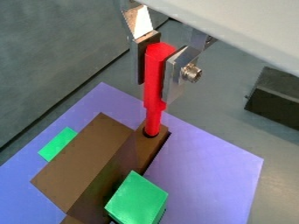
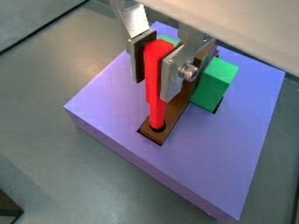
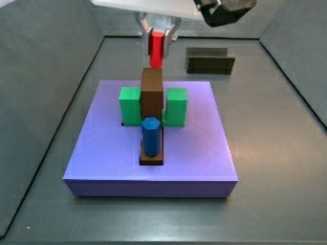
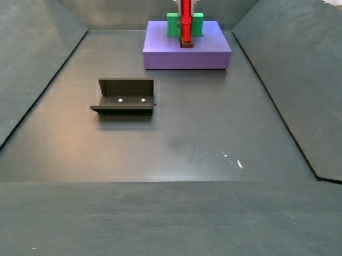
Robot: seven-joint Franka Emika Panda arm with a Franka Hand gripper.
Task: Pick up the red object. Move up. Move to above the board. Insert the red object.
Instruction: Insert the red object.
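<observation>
Blue peg (image 3: 151,136) upright at near end of brown board (image 3: 152,105), atop purple block (image 3: 192,144).
Behind it, gripper (image 3: 157,36) reaching straight down, fingers (image 1: 177,72) pinching one red object (image 1: 155,87), lower tip in board's far-end slot. Two green blocks (image 3: 177,105) flanking board; one fixture (image 4: 124,97) on floor.

A gripper (image 2: 163,59) holds a red rod (image 2: 155,86) upright between silver fingers (image 2: 184,70). The rod's lower end sits in a brown slot (image 2: 156,131) on a purple board (image 2: 111,114). A green block (image 2: 212,83) stands just behind the gripper.
</observation>
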